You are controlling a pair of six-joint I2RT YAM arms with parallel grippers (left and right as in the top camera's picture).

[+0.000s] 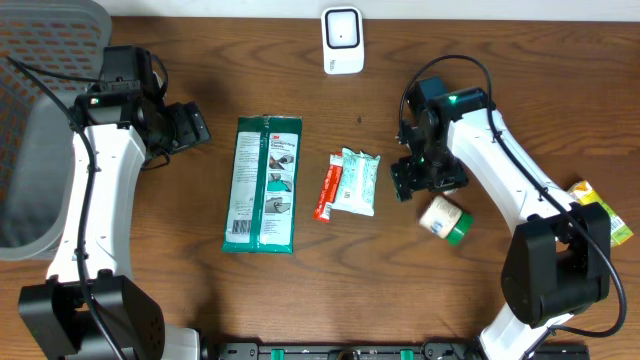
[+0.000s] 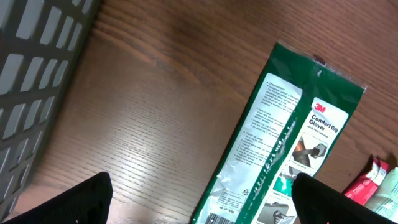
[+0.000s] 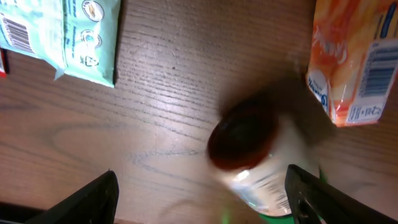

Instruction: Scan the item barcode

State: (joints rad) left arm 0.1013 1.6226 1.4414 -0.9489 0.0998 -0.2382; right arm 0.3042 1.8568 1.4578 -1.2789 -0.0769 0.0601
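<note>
REMOTE RIG, overhead cam: From my station I see the white bottle (image 1: 443,218) w/ green cap lying on its side on the wood table (image 1: 200,290). It is right of centre, just beside the right gripper (image 1: 428,182) on the side toward the arm's base.

That gripper points down at the table w/ jaws spread wide and nothing clamped. In the right wrist view the bottle sits between the two fingers, closer to the one at frame right. It's badly blurred there, so I can't tell whether that finger touches it.

The barcode scanner (image 1: 342,40), a small white unit, stands at the table's far edge near centre, well apart from the bottle. An orange-yellow carton (image 1: 598,205) lies at far right by the right arm's base. Its barcode shows in the wrist view.

The left gripper (image 1: 190,128) hangs over bare wood w/ jaws at full spread and empty. It is between the grey mesh basket (image 1: 30,150) and the green 3M glove pack (image 1: 262,185), which lies flat, left of centre. A red sachet (image 1: 327,190) and a pale teal wipes pack (image 1: 357,181) lie side by side, approx touching, between the glove pack and the right gripper.
</note>
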